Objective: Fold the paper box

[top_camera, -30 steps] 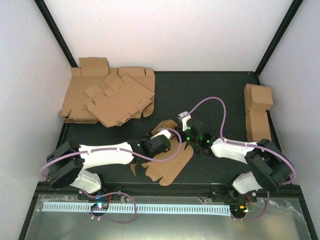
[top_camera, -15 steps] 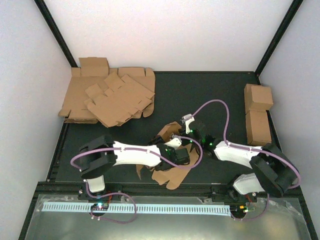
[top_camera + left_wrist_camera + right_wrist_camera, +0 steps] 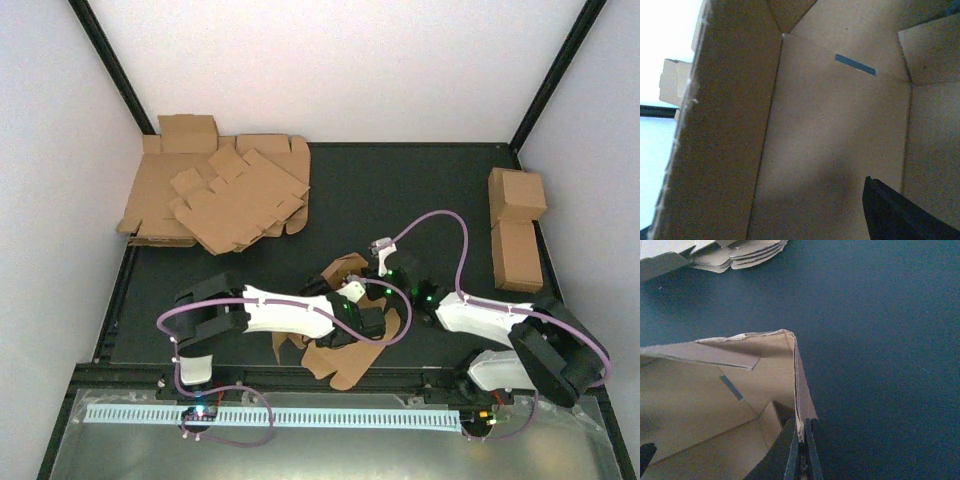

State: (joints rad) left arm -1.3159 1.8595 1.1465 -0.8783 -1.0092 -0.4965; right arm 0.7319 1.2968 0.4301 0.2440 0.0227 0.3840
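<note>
Your paper box (image 3: 335, 362) sits half-formed on the tabletop (image 3: 420, 190); it should feel light yet stiff, bending only at creases. The right end effector (image 3: 801, 450) is clamped on an upright wall's edge, a good hold. How wide the left end effector (image 3: 360, 315) stands inside the box, I cannot tell.

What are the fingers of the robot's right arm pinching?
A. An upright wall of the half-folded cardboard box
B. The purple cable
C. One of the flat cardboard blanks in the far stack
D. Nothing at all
A: in the right wrist view the two dark fingers are closed on the edge of a raised wall of the paper box.
</note>
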